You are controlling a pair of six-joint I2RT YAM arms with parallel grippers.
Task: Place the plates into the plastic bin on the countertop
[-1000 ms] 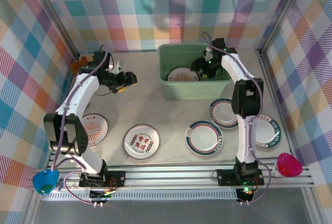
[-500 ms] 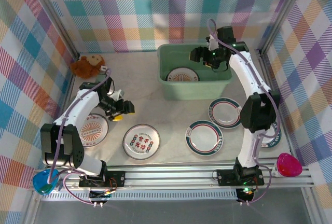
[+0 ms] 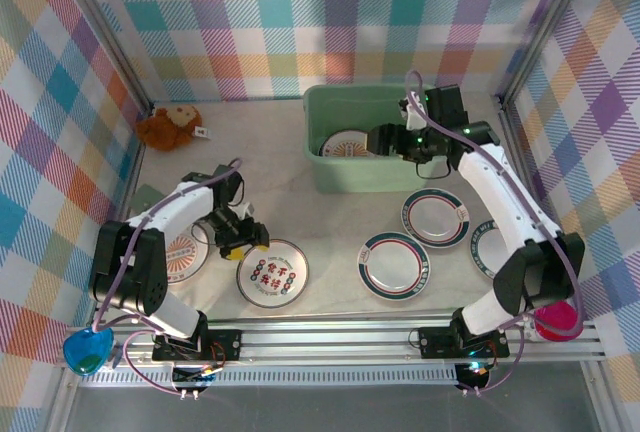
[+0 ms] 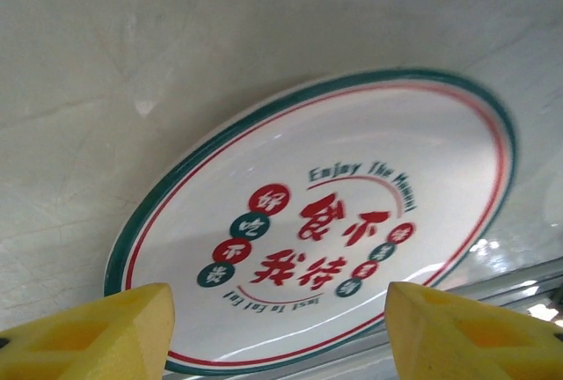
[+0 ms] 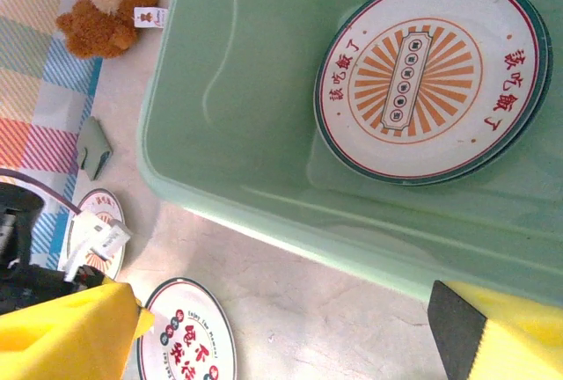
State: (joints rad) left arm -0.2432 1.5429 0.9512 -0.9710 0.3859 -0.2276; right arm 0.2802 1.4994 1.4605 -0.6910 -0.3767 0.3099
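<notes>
The mint-green plastic bin [image 3: 332,174] stands at the back of the countertop [image 3: 300,202] and holds stacked plates [image 5: 431,76], the top one with an orange sunburst. My right gripper [image 3: 385,140] hangs open over the bin's near wall [image 5: 264,195], nothing between its yellow fingertips [image 5: 70,332]. My left gripper [image 3: 240,244] is low and open at the left edge of a red-lettered plate [image 4: 317,222], its pads [image 4: 88,336] on either side of the near rim. More plates lie on the countertop: a sunburst one [image 3: 180,252], two teal-rimmed ones [image 3: 394,265] [image 3: 437,217], and one [image 3: 492,249] partly under the right arm.
A brown teddy bear [image 3: 168,125] sits at the back left, with a small grey-green object [image 5: 95,147] near the left wall. A blue cup [image 3: 88,349] and a pink cup [image 3: 557,319] hang at the front rail. Plaid walls close three sides.
My left arm swung from the back left forward and down to the lettered plate. My right gripper rose out of the bin, drew toward its near wall and opened wider.
</notes>
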